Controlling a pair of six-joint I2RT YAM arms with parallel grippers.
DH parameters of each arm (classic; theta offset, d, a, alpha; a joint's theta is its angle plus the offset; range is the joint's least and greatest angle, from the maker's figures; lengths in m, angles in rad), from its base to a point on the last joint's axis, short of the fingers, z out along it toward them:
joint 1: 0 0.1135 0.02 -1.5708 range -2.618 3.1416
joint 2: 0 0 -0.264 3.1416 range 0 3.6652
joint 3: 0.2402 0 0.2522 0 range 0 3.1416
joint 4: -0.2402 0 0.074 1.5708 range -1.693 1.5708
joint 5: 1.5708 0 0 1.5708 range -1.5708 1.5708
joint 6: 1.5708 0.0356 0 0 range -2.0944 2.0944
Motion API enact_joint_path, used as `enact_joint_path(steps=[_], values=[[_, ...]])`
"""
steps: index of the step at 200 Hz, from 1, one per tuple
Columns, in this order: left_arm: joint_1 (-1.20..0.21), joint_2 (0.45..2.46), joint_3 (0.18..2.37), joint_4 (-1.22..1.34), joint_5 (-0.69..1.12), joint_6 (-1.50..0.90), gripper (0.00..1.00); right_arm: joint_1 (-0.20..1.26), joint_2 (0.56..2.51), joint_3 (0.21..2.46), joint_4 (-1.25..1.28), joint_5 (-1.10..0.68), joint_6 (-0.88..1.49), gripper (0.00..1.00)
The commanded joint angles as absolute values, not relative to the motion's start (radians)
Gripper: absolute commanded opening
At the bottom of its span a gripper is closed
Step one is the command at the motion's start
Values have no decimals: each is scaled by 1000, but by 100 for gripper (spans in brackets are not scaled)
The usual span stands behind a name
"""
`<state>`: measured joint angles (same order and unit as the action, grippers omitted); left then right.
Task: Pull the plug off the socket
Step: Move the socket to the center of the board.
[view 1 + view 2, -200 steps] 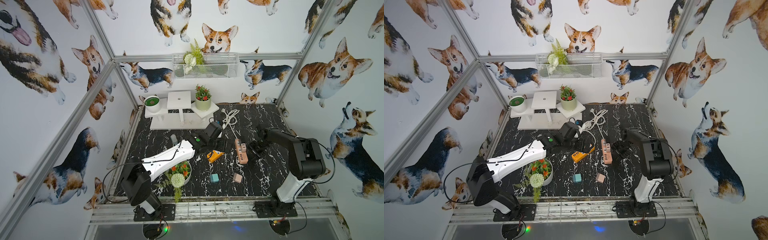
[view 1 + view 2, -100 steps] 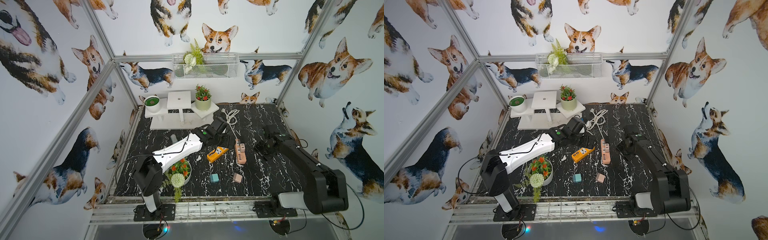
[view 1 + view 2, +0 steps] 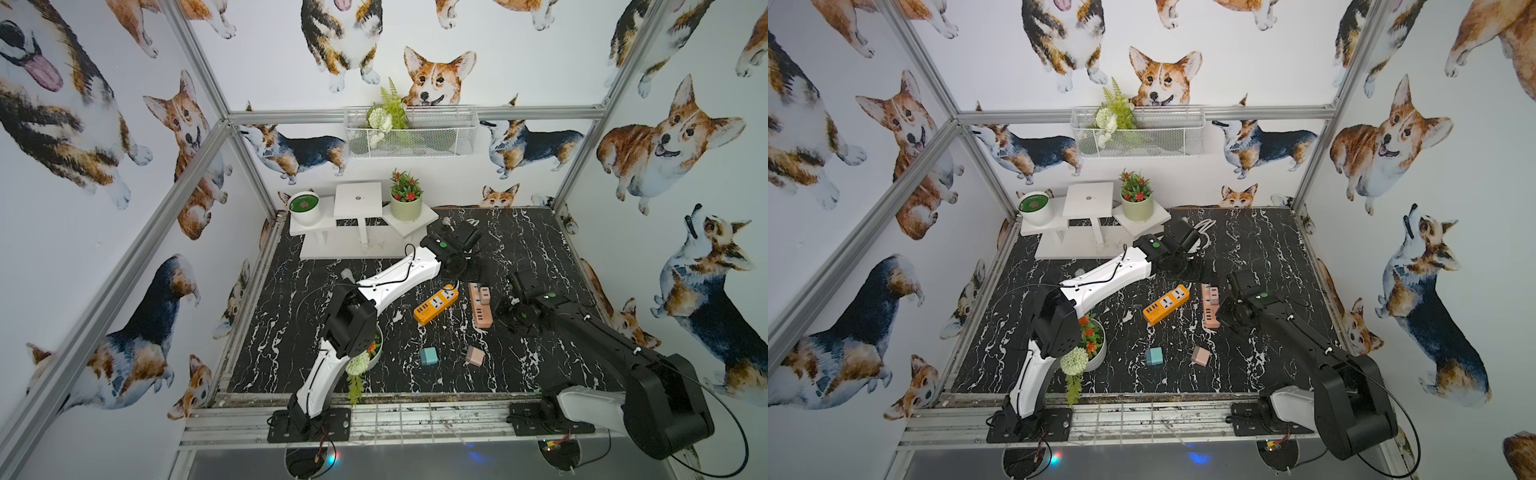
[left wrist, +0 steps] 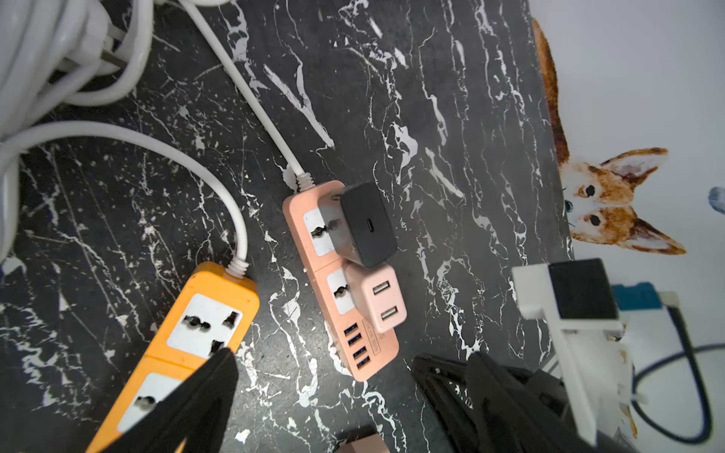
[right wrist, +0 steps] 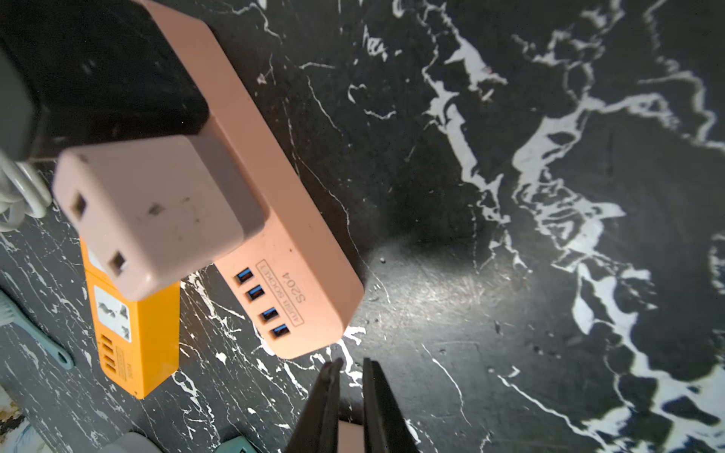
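Observation:
A pink power strip, the socket (image 3: 482, 316) (image 3: 1211, 316) (image 4: 372, 361) (image 5: 306, 274), lies flat on the black marble floor. A black plug (image 4: 368, 223) (image 5: 98, 78) and a pink USB plug (image 3: 484, 296) (image 4: 378, 298) (image 5: 157, 211) are both seated in it. My left gripper (image 3: 467, 272) (image 3: 1187, 270) (image 4: 353, 355) hovers above the strip's cable end, open wide and empty. My right gripper (image 3: 503, 309) (image 3: 1222, 312) (image 5: 351, 362) sits low beside the strip's USB end, its jaws closed to a thin slit with nothing between them, touching neither plug.
An orange power strip (image 3: 436, 304) (image 4: 204, 321) lies just left of the pink one. Coiled white cables (image 4: 59, 59) lie behind. A loose teal plug (image 3: 428, 356) and a loose pink plug (image 3: 475, 355) sit nearer the front. A flower pot (image 3: 370, 353) stands under the left arm.
The right jaws have closed and that arm has swung its elbow out to the right. The left arm has reached farther back over the strips. Both strips lie where they were.

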<state>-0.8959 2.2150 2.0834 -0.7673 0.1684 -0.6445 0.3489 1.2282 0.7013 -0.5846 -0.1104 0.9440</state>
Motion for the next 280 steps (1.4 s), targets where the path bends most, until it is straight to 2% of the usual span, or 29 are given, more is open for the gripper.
enact_joint_path(steps=[1,71,105,163,210,280], values=[[-897,2258,2139,-848,173,-705,90,351,1250,716,-510,-123,960,18],[-897,2393,2282,-857,211,-764,83,354,1360,759,-506,-116,988,14],[-894,2433,2323,-854,211,-780,74,357,1397,762,-517,-112,1001,14],[-893,2481,2370,-872,235,-792,66,373,1424,758,-552,-102,1022,13],[-893,2497,2384,-844,228,-812,65,375,1423,752,-572,-93,1020,13],[-899,2600,2587,-977,175,-839,65,385,1439,746,-598,-70,1017,12]])
